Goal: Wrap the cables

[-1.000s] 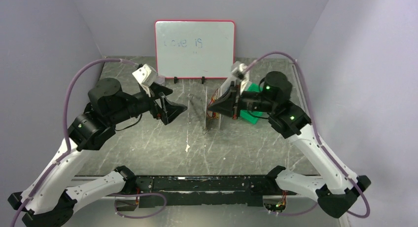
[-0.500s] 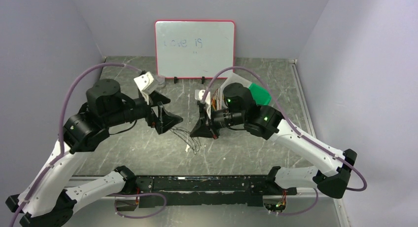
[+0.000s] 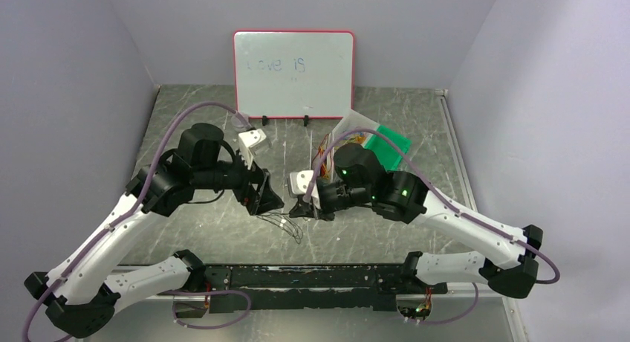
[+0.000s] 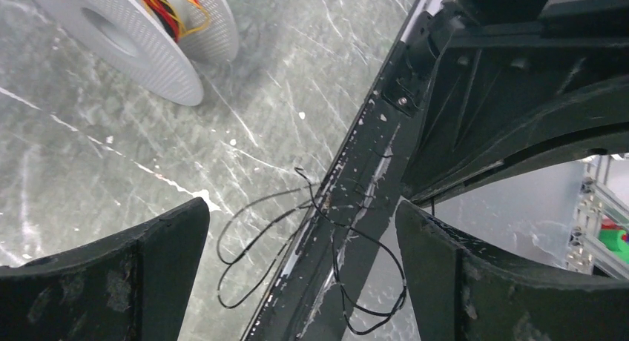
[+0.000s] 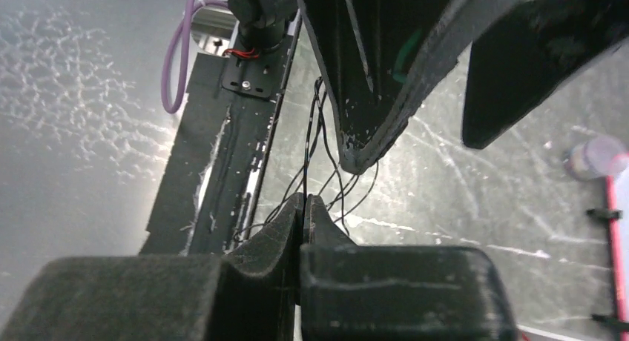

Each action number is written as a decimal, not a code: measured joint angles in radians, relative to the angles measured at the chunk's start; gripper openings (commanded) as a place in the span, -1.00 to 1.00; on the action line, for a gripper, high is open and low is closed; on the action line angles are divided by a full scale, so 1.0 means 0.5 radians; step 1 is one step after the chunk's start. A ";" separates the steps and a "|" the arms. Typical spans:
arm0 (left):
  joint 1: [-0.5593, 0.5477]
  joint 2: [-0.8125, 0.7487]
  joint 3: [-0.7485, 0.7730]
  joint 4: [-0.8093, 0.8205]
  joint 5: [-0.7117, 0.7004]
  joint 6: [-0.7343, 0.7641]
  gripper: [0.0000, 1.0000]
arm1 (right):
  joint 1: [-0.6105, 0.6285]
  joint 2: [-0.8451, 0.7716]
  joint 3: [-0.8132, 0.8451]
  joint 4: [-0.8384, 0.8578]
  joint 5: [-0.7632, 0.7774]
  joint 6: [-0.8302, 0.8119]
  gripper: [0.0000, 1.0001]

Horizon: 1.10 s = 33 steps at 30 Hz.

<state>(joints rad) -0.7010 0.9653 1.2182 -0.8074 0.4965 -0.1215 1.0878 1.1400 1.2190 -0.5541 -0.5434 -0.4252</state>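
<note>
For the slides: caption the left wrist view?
Open left gripper above the loosely looped black cable, white spool beyond on the table.

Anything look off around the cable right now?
Yes: the black cable sprawls in loose, tangled loops between the open left gripper and the shut right gripper, apart from the spool.

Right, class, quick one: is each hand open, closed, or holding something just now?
Left hand: open wide, holding nothing.
Right hand: closed, apparently pinching the black cable.
</note>
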 measured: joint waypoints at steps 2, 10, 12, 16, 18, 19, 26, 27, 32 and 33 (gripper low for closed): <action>-0.018 0.009 -0.017 -0.002 0.029 -0.011 0.95 | 0.028 -0.034 -0.008 -0.012 0.027 -0.098 -1.00; -0.070 0.163 -0.085 -0.011 0.153 -0.049 0.87 | 0.130 -0.066 -0.018 -0.108 0.167 -0.456 -1.00; -0.076 0.197 -0.095 -0.011 0.186 -0.056 0.86 | 0.148 -0.051 -0.026 -0.129 0.213 -0.515 -1.00; -0.089 0.240 -0.131 -0.014 0.223 -0.072 0.81 | 0.187 -0.048 -0.058 -0.163 0.282 -0.580 -1.00; -0.103 0.280 -0.150 -0.027 0.235 -0.081 0.79 | 0.211 -0.053 -0.077 -0.171 0.322 -0.603 -1.00; -0.114 0.306 -0.158 -0.032 0.237 -0.086 0.78 | 0.222 -0.057 -0.087 -0.171 0.346 -0.615 -1.00; -0.164 0.472 -0.179 -0.072 0.250 -0.111 0.73 | 0.278 -0.070 -0.097 -0.153 0.484 -0.692 -1.00; -0.172 0.490 -0.178 -0.075 0.250 -0.111 0.72 | 0.288 -0.071 -0.097 -0.152 0.497 -0.699 -1.00; -0.224 0.559 -0.179 -0.082 0.250 -0.117 0.65 | 0.325 -0.071 -0.098 -0.141 0.550 -0.726 -1.00; -0.243 0.578 -0.178 -0.083 0.249 -0.118 0.64 | 0.332 -0.071 -0.098 -0.138 0.558 -0.730 -1.00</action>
<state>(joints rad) -0.8223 1.2541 1.1294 -0.8490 0.6212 -0.1806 1.2537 1.1046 1.1702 -0.6231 -0.2642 -0.7902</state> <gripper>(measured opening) 0.832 0.013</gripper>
